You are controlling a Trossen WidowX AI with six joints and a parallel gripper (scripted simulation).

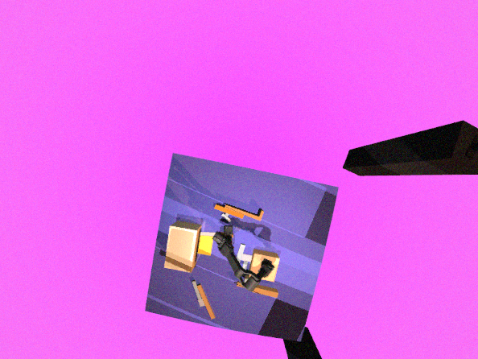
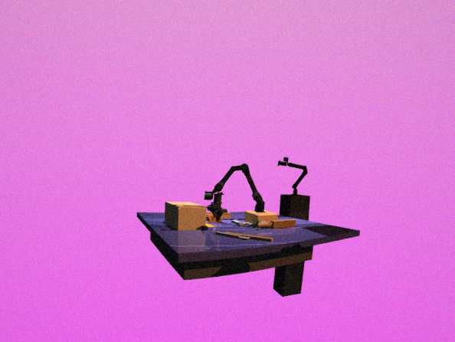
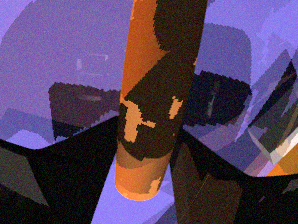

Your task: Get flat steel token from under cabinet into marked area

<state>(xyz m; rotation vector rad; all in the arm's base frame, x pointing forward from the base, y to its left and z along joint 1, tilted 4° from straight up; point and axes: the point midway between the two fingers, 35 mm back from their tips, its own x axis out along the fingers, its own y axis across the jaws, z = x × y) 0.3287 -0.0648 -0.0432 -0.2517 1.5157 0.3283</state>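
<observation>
The tan box-shaped cabinet (image 1: pixel 182 245) (image 2: pixel 185 216) stands at the left of the table. The yellow marked area (image 1: pixel 206 245) (image 2: pixel 209 225) lies against its front side. My gripper (image 1: pixel 228 237) (image 2: pixel 218 219) (image 3: pixel 145 127) is low over the table, just beyond the yellow area, shut on an orange rod (image 3: pixel 145 175), which runs up between the fingers in the wrist view. A thin whitish strip (image 1: pixel 207 233) shows between cabinet and gripper; whether it joins the rod cannot be told. I cannot make out the steel token or the vent slots. The arm hides the rod's ends in the top and exterior views.
Orange bars (image 1: pixel 231 211), one hooked, and a small white piece (image 1: pixel 226 214) lie beyond the gripper. A grey-white bar (image 1: pixel 197 290) and an orange bar (image 1: pixel 206 302) lie nearer. White pieces (image 1: pixel 242 253) and an orange block (image 1: pixel 267 290) lie near the arm's tan base block (image 1: pixel 271 274).
</observation>
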